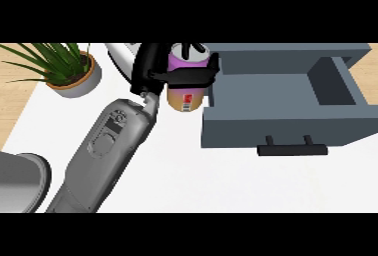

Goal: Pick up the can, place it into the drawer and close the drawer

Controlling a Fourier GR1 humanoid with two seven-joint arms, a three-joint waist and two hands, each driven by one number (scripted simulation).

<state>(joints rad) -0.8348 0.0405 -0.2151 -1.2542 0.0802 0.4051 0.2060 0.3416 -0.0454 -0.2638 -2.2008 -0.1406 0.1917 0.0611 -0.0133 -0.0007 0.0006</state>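
Can [184, 97]: pink upper part, tan lower part with a small label. Held by the left hand [150, 65], just beside the left wall of the drawer [280, 127] and outside it.
Fingers [193, 75]: curled across the can's middle as a black band and closed round it. Their tips reach the drawer's left edge.
Drawer: grey-blue, pulled open toward the robot, bare floor showing inside. Black handle [291, 149] on the front panel.
Step in hand (judgement): carrying the can over to the drawer. The pick looks done; placing and closing are not yet done.
Doing it well: bring the can's base above the left wall before moving right. Centre it over the open floor, lower it, then let go. Keep the forearm [103, 145] off the front panel so the drawer is not nudged.
Right hand: not in view.
Surroundings: white worktop [207, 185]; potted plant [70, 75] at upper left, well apart from the can.
Unclear: the can's height above the worktop and whether it is upright or tilted cannot be read. Its top is partly hidden by the hand. The darker recess at the drawer's right end could be a compartment or part of the cabinet; cannot tell. A grey rounded shape [22, 182] is cut off at the lower left edge, unidentified.
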